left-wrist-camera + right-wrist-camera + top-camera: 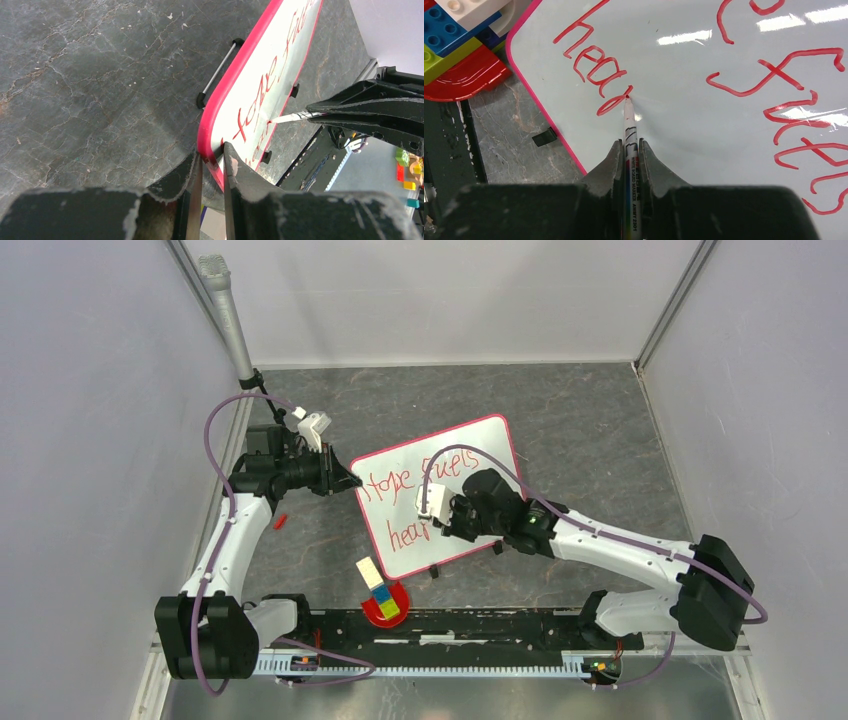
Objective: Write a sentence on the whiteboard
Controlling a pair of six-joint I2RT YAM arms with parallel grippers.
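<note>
Extends left arm from the 7 o'clock base toward 12, elbow bent; clamps left gripper, jaws nearly closed, on the 9 o'clock rim of the whiteboard. Reaches right arm low from 5 o'clock toward 10. Pinches a whiteboard marker tight in right gripper, tip touching the red lettering. Shows whiteboard lying skewed at centre of dark marbled surface. Places toy bricks on a red dish at its 7 o'clock. Encloses all with pale grey walls.
</note>
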